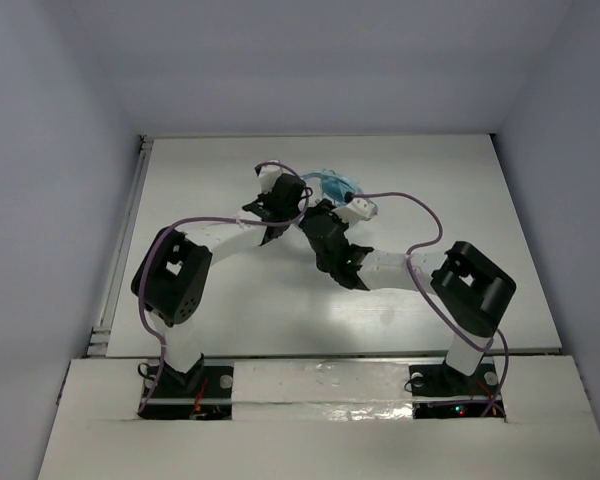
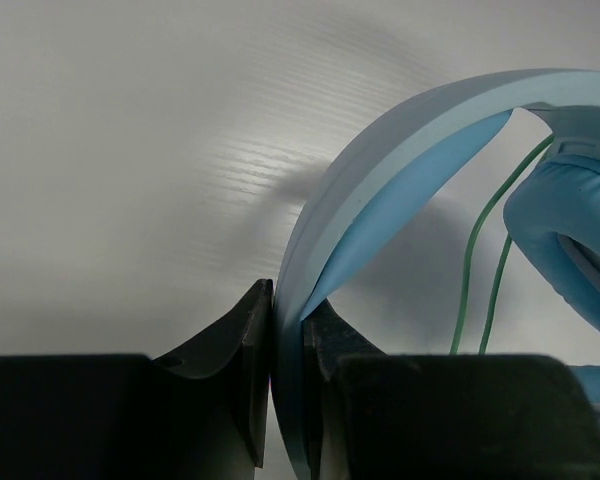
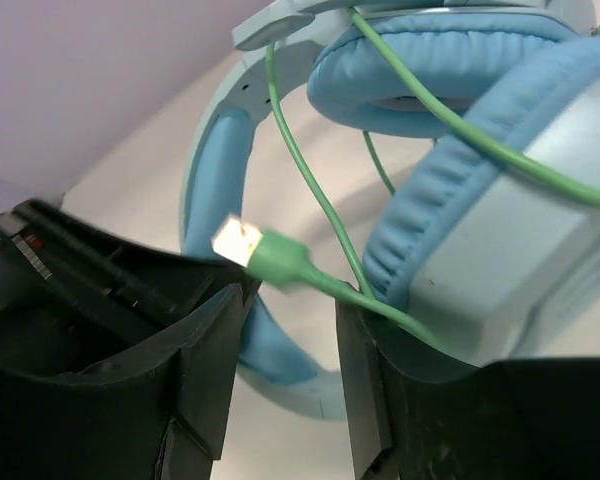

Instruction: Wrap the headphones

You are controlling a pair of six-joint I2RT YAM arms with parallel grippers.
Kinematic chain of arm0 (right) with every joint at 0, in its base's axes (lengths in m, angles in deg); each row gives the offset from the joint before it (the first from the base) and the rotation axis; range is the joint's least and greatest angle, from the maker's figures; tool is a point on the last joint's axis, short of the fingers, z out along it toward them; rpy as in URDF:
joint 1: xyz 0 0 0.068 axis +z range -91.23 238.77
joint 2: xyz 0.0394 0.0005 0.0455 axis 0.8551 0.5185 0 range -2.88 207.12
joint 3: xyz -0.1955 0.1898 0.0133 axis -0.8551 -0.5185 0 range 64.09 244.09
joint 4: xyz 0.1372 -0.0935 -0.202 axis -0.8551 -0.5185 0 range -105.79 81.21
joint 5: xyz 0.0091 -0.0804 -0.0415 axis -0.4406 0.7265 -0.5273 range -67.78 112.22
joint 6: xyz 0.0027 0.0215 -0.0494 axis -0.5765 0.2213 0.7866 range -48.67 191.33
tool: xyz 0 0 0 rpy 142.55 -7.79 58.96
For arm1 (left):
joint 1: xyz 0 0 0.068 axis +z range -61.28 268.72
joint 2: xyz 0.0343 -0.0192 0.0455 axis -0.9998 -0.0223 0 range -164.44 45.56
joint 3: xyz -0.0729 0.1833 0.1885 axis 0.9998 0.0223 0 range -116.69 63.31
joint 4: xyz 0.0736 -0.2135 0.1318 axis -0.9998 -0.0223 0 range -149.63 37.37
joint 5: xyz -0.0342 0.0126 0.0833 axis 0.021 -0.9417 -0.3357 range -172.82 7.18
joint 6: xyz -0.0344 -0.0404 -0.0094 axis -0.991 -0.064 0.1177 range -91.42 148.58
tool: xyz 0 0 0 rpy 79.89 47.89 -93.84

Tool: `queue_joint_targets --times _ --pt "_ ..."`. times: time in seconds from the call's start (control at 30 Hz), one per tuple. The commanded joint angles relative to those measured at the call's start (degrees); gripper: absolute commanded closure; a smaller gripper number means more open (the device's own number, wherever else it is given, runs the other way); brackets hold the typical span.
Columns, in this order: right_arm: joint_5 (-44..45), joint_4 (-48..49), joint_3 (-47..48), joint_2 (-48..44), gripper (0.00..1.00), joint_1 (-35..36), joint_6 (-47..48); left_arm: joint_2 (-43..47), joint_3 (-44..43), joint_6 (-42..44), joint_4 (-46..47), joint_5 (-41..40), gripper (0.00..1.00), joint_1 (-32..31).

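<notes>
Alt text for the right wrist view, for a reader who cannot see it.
The plug of a thin green cable sits above the gap between the right hand's parted dark fingers, not pinched. Behind it are the light blue headphones, with padded cups at upper right and the headband curving down the left. The cable loops across them above a white table.

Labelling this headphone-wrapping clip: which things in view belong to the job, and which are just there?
Job: light blue padded over-ear headphones; their thin green cable; left gripper, shut on the headband; right gripper, open by the plug.
Just there: purple robot-arm cables; white table.
</notes>
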Motion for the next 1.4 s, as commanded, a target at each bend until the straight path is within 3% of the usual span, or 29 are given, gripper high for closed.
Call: queue_joint_targets --times 0.0,0.43,0.63,0.83,0.93,1.0,1.07,1.23,1.33,1.37 --pt "-2.2 5.5 -1.0 -4.1 0.51 1.0 1.8 3.4 -3.8 -1.2 3.2 1.6 1.00 0.9" --pt "-9.7 -4.6 9.5 -6.7 0.52 1.8 9.4 2.7 -2.9 -0.7 4.1 7.4 1.00 2.7" --pt "-17.4 -17.1 20.5 -3.8 0.50 0.0 11.6 1.7 -2.9 -0.1 4.1 10.6 1.00 3.8" --pt "-20.5 -19.2 24.1 -3.0 0.51 -0.6 11.9 1.3 -2.5 -0.6 4.7 13.3 1.00 4.9" --pt "-19.9 -16.7 20.1 -6.1 0.59 -0.6 12.6 2.4 -1.4 0.1 5.9 12.1 1.00 5.5" --pt "-20.3 -13.4 15.4 -10.9 0.81 -0.6 14.1 2.3 -1.5 1.0 6.6 11.4 1.00 5.5" --pt "-20.3 -12.5 12.6 -16.2 0.95 -0.6 14.7 0.1 -3.8 1.6 5.1 10.7 1.00 5.5" --pt "-17.9 -11.5 -0.7 -27.8 0.92 -0.6 15.2 -3.3 -5.7 2.8 6.7 9.8 1.00 6.0" --pt "-16.9 -13.5 -7.6 -34.2 0.87 -0.6 13.8 -6.2 -6.8 3.2 6.6 9.9 1.00 6.0" --pt "-16.3 -14.7 -8.9 -35.4 0.81 -0.6 13.3 -7.3 -7.0 3.3 6.8 9.8 1.00 6.0"
